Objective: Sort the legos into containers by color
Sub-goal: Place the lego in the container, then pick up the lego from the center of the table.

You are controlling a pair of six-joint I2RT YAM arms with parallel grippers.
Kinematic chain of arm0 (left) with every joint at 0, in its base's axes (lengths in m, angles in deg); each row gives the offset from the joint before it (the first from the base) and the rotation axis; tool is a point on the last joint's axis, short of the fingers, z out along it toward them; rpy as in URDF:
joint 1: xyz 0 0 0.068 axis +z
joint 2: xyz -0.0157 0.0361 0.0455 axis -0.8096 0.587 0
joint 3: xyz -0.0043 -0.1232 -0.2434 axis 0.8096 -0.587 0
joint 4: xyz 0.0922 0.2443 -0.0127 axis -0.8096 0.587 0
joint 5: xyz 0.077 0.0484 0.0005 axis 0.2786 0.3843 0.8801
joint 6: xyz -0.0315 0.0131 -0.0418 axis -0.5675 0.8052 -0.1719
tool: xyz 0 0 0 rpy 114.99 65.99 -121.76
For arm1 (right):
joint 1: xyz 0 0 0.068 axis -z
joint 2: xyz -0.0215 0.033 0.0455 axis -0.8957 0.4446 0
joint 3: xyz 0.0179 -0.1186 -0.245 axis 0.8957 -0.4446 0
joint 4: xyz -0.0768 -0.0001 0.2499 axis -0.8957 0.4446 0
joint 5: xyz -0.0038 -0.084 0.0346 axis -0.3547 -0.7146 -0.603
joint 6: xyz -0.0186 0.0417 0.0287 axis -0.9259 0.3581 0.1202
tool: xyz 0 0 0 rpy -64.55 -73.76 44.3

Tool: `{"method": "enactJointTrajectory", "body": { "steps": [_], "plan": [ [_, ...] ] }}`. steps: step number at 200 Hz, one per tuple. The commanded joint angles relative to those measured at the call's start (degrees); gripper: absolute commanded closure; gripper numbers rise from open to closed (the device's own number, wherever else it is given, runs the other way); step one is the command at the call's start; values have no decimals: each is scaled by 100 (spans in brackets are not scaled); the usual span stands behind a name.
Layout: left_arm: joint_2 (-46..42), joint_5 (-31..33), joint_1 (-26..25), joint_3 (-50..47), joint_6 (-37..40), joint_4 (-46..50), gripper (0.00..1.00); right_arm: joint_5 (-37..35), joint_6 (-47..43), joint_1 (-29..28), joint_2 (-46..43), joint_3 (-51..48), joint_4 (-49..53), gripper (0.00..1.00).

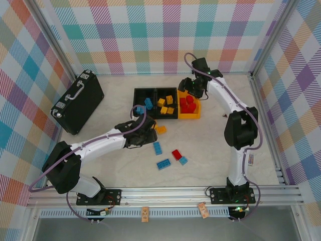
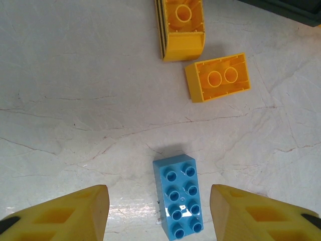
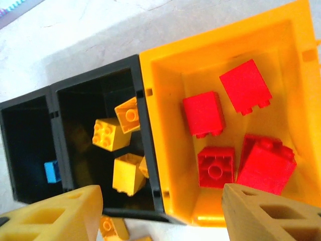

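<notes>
L gripper: fingers stood apart w/ nothing held, pointing down at the table. A blue brick lay flat, studs up, between and just ahead of the tips, untouched. A yellow brick lay further ahead, hollow side up, w/ a second yellow piece just beyond it. In the top view the L wrist bent down over mid-table, and the forearm ran low and slanting back to the base at near left.

R gripper: fingers also spread, empty, hanging above the bins. Below them sat the yellow bin w/ four red bricks, the middle black bin w/ yellow bricks, and the left black bin w/ two blue pieces. In the top view the R wrist tipped down at the far side, elbow raised, and the arm rose from the base at near right.

Loose on the table nr centre in the top view: a red brick and another blue brick.
</notes>
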Motion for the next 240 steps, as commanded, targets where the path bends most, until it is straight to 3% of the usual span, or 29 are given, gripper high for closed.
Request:
{"method": "enactJointTrajectory", "body": {
  "steps": [1, 61, 114, 157, 191, 240],
  "plan": [
    [-14, 31, -65, -16, -25, 23, 45, 209, -85, 9, -590, -548, -163, 36],
    [146, -196, -79, 15, 101, 108, 44, 415, -388, -110, -2106, -2529, -447, 35],
    [955, -198, -481, 594, 189, 466, 32, 743, -556, -158, -3268, -4181, -823, 30],
    [1687, -82, -653, 1144, 133, 834, 30, 899, -424, -167, -3836, -5042, -834, 30],
    [2161, 117, -679, 1438, -57, 1316, 34, 1001, -344, -237, -4150, -5368, -887, 30],
    [2444, 168, -727, 1523, -146, 1329, 54, 1048, -207, -263, -4221, -5588, -1048, 30]
  ]
}}
